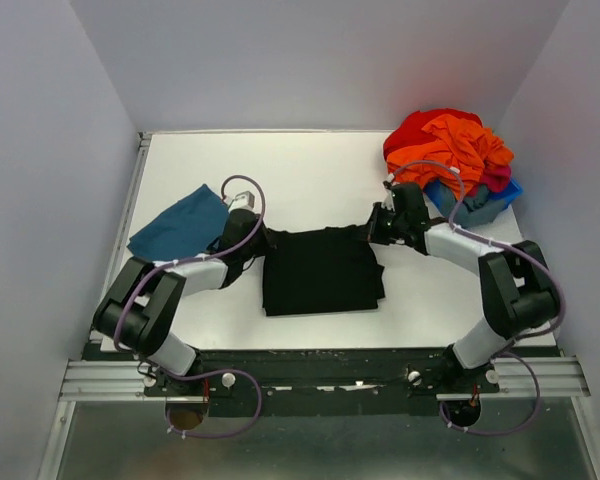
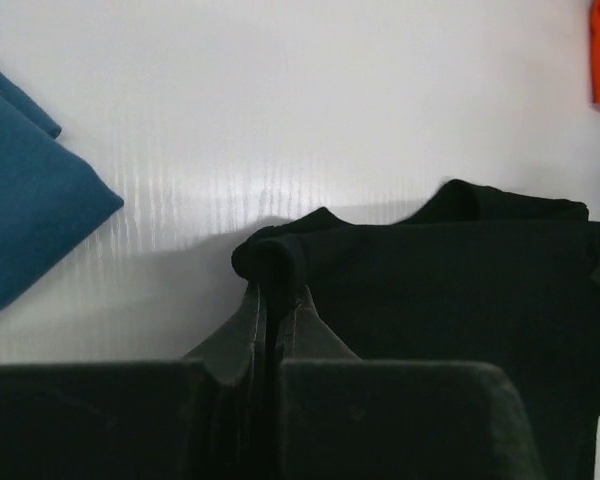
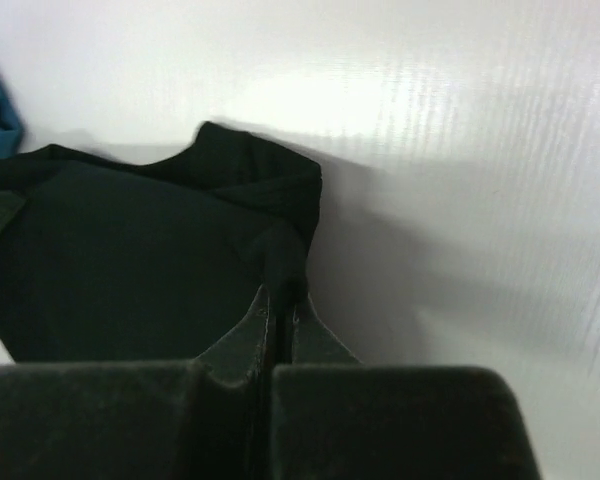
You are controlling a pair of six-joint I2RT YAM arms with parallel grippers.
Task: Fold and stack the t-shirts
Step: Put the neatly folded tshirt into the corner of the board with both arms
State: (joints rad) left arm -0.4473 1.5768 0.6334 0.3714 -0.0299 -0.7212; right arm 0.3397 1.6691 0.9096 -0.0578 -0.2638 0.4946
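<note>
Closure on fabric at left gripper (image 2: 277,290), pinching far-left corner of black t-shirt (image 1: 320,270); likewise at right gripper (image 3: 280,290), far-right corner. Folded, flat at centre of table (image 1: 310,170). Folded teal-blue shirt (image 1: 180,225) to left, apart; orange-red clothes pile (image 1: 448,145) at far right.

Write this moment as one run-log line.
left tool: shut on far-left corner of folded black cotton t-shirt | right tool: shut on its far-right corner | teal-blue shirt: folded, apart at left | stacking: not done
</note>
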